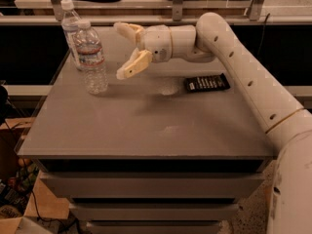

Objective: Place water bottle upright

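The water bottle [91, 57], small, clear and ribbed with a white cap and a narrow red-and-blue label band, stands upright on the grey table [146, 126] at its left side. My gripper [120, 50] is open and empty, a little to the right of the bottle and apart from it, held above the table. A taller smooth bottle [71, 29] with a pale label stands just behind the water bottle.
A flat black remote-like object [206, 83] lies on the table to the right of my gripper. My white arm [243, 67] reaches in from the right. A shelf rail [156, 18] runs behind the table. Boxes and clutter [14, 189] sit on the floor at left.
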Robot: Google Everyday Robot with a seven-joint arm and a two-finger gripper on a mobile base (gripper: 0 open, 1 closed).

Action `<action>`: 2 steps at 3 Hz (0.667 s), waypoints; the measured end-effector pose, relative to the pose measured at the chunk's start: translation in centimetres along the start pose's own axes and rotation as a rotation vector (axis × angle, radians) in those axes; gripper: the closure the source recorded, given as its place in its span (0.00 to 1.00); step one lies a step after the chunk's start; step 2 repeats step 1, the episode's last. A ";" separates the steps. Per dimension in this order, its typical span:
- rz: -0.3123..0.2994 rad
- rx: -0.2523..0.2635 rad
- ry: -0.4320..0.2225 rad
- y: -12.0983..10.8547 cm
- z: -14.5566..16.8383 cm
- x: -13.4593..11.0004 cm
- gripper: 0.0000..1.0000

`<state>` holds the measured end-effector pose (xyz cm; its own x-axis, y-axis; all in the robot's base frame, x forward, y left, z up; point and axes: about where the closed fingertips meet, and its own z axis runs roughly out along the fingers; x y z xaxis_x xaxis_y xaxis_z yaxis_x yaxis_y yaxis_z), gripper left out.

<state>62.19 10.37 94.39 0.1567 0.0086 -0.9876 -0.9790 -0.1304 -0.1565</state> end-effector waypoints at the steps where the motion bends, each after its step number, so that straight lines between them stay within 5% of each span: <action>1: -0.009 -0.009 0.032 0.6 -0.8 -0.1 0.00; 2: -0.009 -0.009 0.032 0.6 -0.8 -0.1 0.00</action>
